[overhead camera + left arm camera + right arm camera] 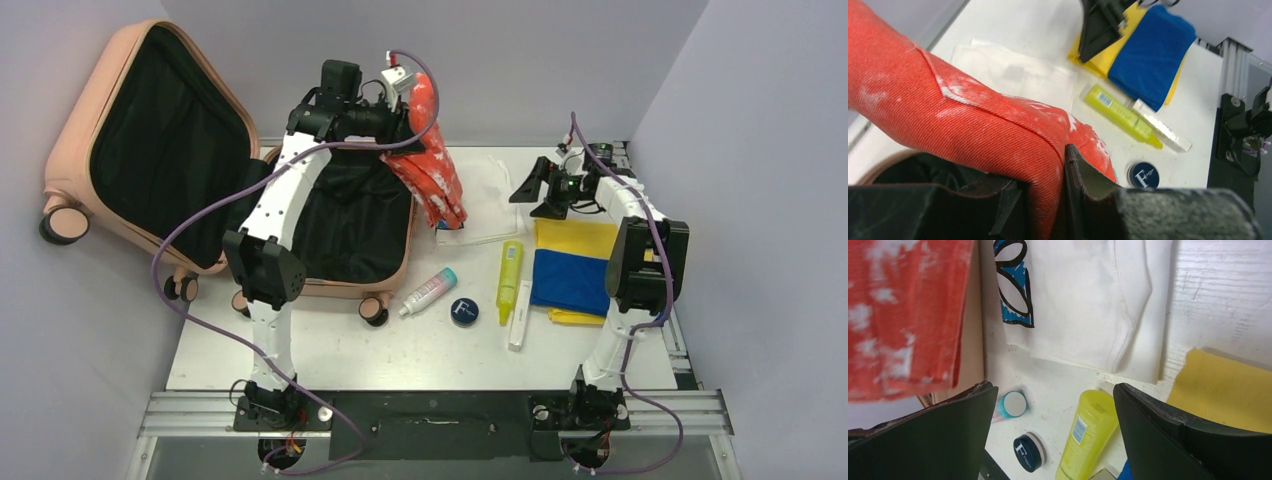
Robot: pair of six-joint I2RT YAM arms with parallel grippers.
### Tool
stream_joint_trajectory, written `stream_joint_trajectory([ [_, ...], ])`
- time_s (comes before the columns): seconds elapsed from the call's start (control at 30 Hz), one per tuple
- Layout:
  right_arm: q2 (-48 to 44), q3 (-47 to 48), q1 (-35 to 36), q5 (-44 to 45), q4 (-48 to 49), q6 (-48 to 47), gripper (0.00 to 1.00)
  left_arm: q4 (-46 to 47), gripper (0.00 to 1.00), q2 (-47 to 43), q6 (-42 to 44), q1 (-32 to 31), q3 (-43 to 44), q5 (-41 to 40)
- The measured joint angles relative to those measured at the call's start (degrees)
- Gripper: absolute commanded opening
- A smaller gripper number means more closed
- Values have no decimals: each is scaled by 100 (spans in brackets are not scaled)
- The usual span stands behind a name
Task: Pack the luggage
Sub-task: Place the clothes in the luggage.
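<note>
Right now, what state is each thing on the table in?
luggage, open, lid propped upright
red garment, lifted, hanging at the luggage's right edge
left pincer, shut on the red garment
right pincer, open, empty
white garment, folded flat
blue cloth, folded, atop yellow cloth
yellow tube, lying down
teal-capped tube, lying down, capped
blue tin, lid on

Pale grey walls (pixel 520 70) rise beyond the left end effector (pixel 1045 187); a white table (pixel 400 350) spreads below it, evenly lit.
</note>
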Motion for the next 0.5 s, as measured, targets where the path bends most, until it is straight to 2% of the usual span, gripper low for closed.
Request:
stream_joint_trajectory([
  [0.23, -634, -2, -59, 229, -122, -238, 90, -619, 0, 107, 647, 651, -651, -20],
  [0.37, -802, -2, -59, 227, -120, -247, 90, 37, 0, -269, 490, 955, -1746, -264],
  [0.5, -804, -61, -59, 243, -129, -245, 90, 833, 0, -1097, 245, 1110, -3093, -997],
])
